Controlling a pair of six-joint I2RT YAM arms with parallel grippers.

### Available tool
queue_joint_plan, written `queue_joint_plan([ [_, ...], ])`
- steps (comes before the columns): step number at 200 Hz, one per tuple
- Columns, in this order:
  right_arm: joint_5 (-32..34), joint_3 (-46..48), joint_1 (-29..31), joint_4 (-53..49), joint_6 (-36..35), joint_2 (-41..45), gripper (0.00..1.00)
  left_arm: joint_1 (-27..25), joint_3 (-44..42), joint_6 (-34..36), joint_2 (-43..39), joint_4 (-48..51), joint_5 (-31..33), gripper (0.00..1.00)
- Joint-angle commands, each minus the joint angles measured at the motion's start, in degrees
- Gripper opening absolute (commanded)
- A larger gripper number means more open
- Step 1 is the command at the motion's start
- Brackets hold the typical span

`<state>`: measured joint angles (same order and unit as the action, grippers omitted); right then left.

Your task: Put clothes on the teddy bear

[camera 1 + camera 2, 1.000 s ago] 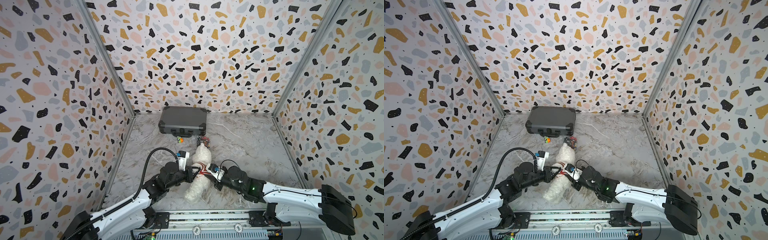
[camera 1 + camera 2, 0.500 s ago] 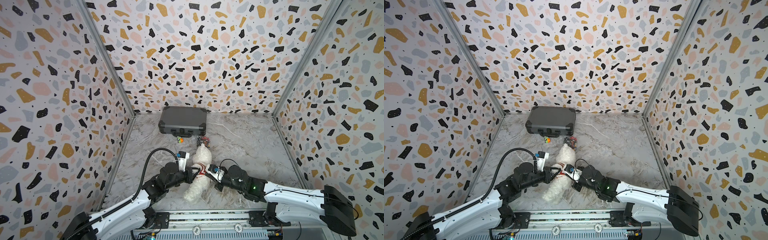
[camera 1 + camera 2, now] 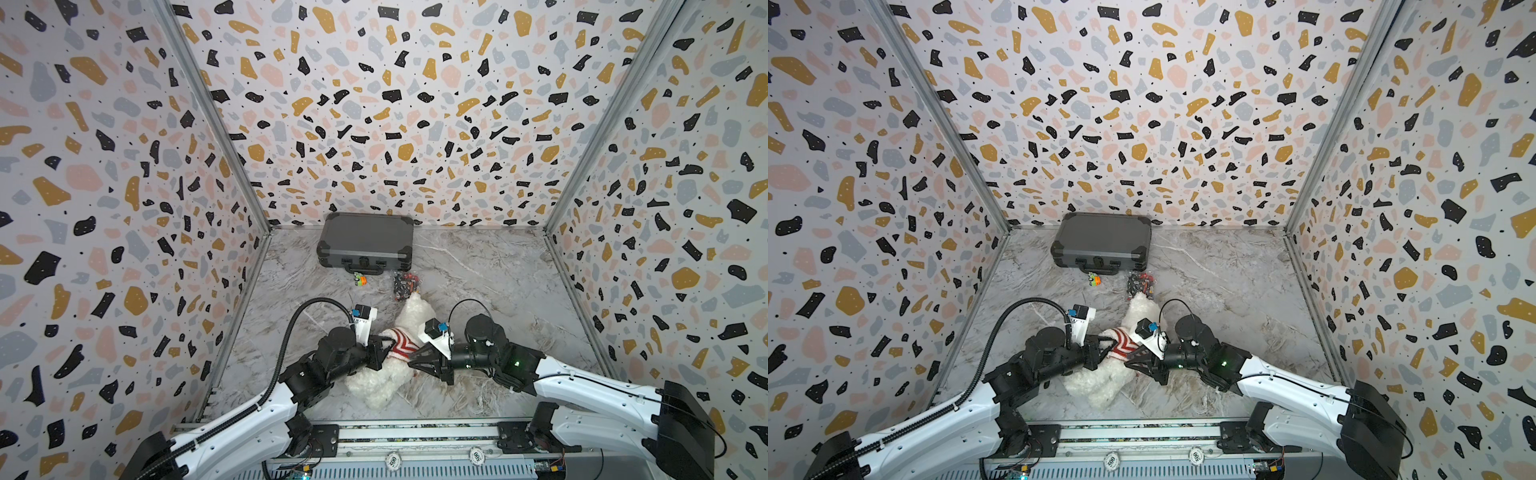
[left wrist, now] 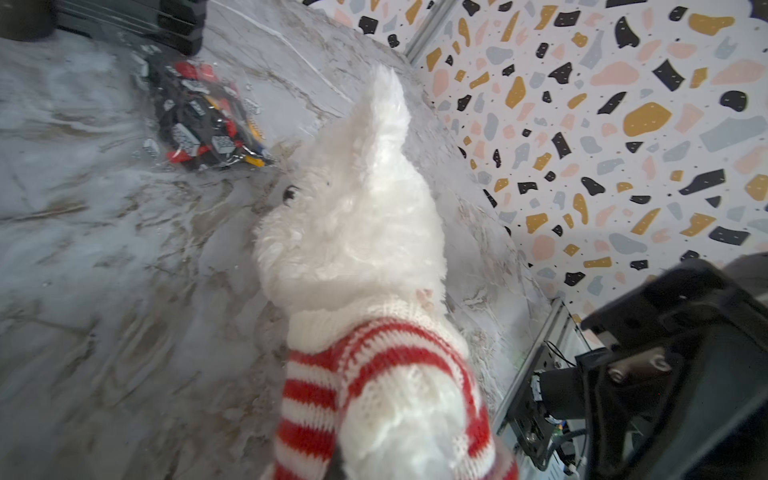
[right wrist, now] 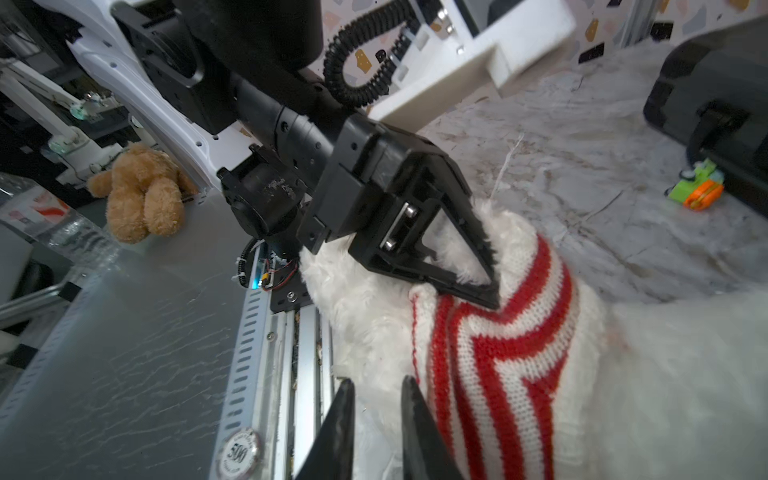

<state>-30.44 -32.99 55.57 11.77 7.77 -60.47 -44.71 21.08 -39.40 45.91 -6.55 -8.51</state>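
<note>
Just ahead of left gripper, teddy bear lies where it lay a second ago. That gripper clenched on sweater hem; right gripper slightly parted beside hem, grasping nothing. Sweater only chest-high; regrip likely next.

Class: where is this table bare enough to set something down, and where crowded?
Free: the table right of the grey case, to the right wall; a narrower strip beside the left wall. Crowded: front middle, where left hand and right hand meet at the teddy bear and its sweater; also the toy and bag before the case.
</note>
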Motion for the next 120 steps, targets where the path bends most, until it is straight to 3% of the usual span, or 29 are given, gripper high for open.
queue_joint_plan([
  [1, 8.1, -2.3, -0.1, -4.3, -0.2, 2.2, 0.36, 0.3, 1.9, 0.9, -1.2, 0.0, 2.4, 0.00],
  [49, 19.4, 0.0, -0.1, -3.2, 1.1, 7.3, 0.48, 0.4, 7.5, 2.7, -1.9, 9.1, 7.6, 0.00],
  [62, 21.0, 1.0, -0.1, -2.4, 1.1, 8.7, 0.62, 0.4, 10.1, 3.7, -1.9, 13.9, 11.4, 0.00],
  [78, 23.3, 1.7, -0.3, -2.2, 1.5, 10.0, 0.70, 0.4, 13.8, 4.6, -1.5, 20.8, 17.8, 0.00],
  [120, 24.6, 4.9, -3.7, -0.7, 3.3, 12.7, 0.76, 0.3, 21.9, 4.1, 1.7, 33.5, 32.0, 0.00],
])
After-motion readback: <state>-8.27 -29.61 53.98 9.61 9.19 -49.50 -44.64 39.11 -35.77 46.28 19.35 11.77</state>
